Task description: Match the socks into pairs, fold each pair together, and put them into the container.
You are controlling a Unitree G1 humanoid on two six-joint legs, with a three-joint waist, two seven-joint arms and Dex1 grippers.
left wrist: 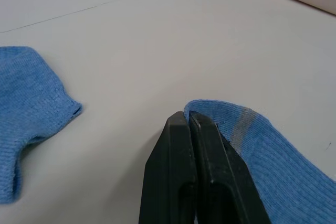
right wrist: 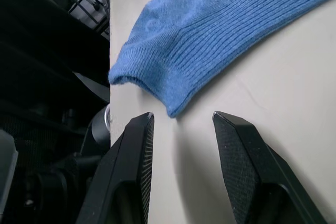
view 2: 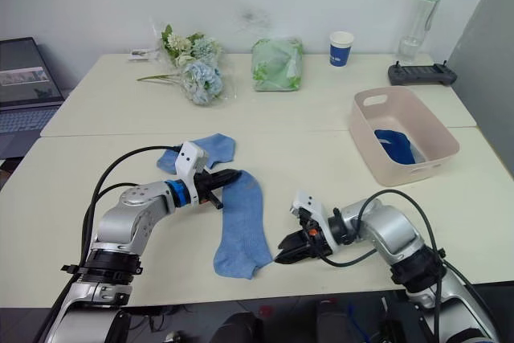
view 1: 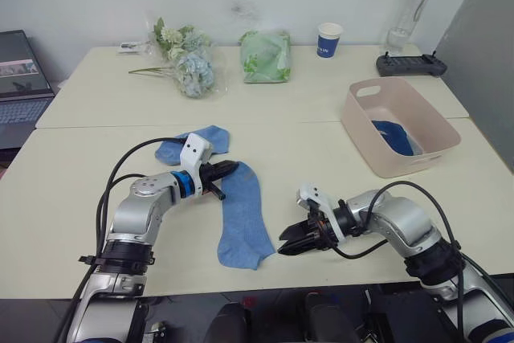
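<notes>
Item 1, long light blue sock [view 1: 242,216]: flat on the near table [view 1: 72,198], running from about 12 o'clock down to 6 o'clock. Its upper end is pinched in the left gripper [view 1: 227,169], fingers pressed together on the edge, probably to lift or fold it.

Item 2, second light blue sock [view 1: 197,143]: just beyond the first, at its 11 o'clock, loose; likely its partner.

Item 3, right gripper [view 1: 291,240]: fingers spread, low over the table at the long sock's lower end, to its 3 o'clock, apparently lined up to take that end.

Item 4, pink tub [view 1: 368,150]: at 2 o'clock, well apart, with something dark blue [view 1: 395,136] inside.

View notes: the left wrist view confirms the pinch; the right wrist view shows the gap to the sock's tip and the table edge close by. The head views alone give the whole tub.
</notes>
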